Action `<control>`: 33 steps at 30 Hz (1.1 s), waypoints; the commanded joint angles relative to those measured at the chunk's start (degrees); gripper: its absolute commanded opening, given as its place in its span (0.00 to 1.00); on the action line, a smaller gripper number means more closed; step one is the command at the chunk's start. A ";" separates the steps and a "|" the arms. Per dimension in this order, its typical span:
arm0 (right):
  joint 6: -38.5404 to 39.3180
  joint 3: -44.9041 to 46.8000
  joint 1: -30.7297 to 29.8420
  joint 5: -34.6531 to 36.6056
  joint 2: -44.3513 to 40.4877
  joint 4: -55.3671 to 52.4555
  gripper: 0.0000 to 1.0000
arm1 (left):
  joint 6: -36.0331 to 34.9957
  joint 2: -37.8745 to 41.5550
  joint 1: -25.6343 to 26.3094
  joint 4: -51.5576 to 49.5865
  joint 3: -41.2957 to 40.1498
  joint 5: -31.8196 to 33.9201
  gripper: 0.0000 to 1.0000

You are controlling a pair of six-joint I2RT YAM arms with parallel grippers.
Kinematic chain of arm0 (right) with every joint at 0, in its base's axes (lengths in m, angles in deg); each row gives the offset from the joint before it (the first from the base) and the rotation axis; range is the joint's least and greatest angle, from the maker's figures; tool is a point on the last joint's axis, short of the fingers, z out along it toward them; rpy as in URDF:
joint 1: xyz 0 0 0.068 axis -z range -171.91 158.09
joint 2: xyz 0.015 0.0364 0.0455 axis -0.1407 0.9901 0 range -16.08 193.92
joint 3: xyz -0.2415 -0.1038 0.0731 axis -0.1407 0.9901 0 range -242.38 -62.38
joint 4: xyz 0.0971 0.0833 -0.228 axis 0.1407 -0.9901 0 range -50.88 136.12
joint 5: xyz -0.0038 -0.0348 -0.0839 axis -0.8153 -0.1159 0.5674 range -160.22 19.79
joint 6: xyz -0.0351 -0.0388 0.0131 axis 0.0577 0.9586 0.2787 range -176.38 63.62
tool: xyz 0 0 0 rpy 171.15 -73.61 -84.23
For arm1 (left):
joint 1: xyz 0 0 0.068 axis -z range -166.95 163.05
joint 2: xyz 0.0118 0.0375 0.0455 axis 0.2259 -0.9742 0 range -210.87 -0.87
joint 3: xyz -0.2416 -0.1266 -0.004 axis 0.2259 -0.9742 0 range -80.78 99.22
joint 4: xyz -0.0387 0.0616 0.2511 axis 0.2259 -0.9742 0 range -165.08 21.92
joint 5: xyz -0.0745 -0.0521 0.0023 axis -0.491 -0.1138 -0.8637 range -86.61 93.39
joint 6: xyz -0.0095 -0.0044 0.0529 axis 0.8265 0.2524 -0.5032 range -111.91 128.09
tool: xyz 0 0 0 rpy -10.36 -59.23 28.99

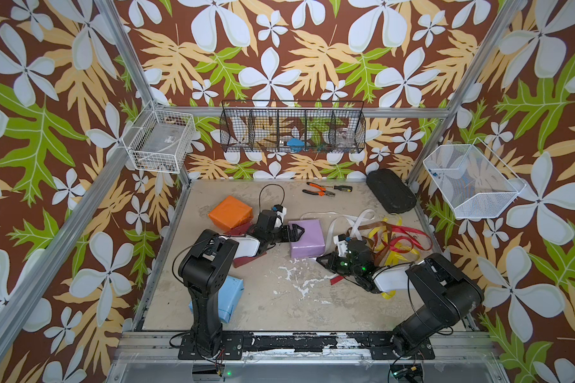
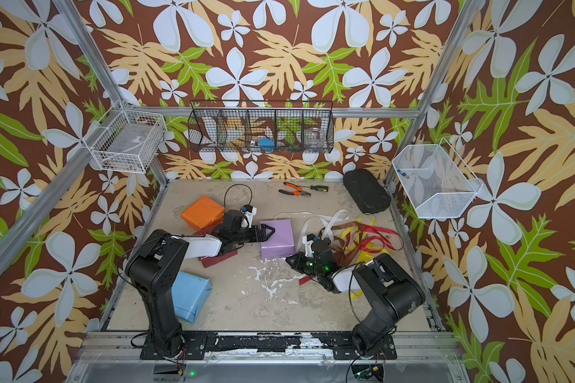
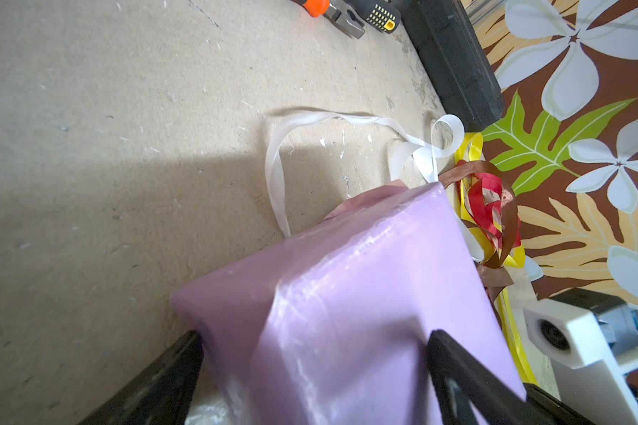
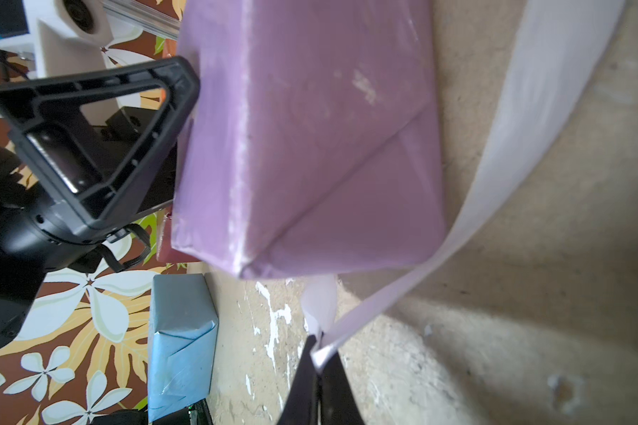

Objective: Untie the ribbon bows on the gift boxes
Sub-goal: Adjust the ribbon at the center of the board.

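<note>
— What was the right gripper (image 4: 319, 353) doing?
— Its jaws were pinched tight on the white ribbon (image 4: 494, 184), right at a fold. One strand ran back under the near corner of the lilac box (image 4: 310, 147). The other arced away across the table (image 1: 279, 298) toward the back wall.
— And the left gripper (image 3: 314, 342)?
— It was spread wide with the lilac box between its fingers (image 3: 163, 382). Both were set against the box, clasping it from the left arm's side.
— Where did that box sit?
— Near mid-table in both top views, flat on the surface, between the two grippers.
— The other ribbons?
— The red ribbon (image 3: 481, 206), brown ribbon (image 3: 511, 220) and yellow ribbon (image 1: 395, 257) lay loose in one tangle on the table, beside the right arm's wrist.
— And the remaining boxes?
— The orange box (image 1: 229, 212) lay behind the left arm. The dark red box (image 1: 246, 260) was mostly hidden under that arm, and the light blue box (image 1: 231, 298) sat by its base
</note>
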 commanded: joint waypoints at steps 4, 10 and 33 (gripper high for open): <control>5.16 0.83 2.09 2.91 -8.75 -8.46 0.00 | -2.32 -0.74 -0.09 -9.57 -0.55 4.34 0.96; 13.81 -3.02 8.28 8.79 -21.41 -23.89 0.00 | -2.42 -0.93 -0.06 -9.66 -0.51 4.22 0.96; 33.40 -19.04 30.85 13.27 -14.94 -46.08 0.81 | -2.41 -1.01 -0.03 -10.88 0.67 2.47 0.95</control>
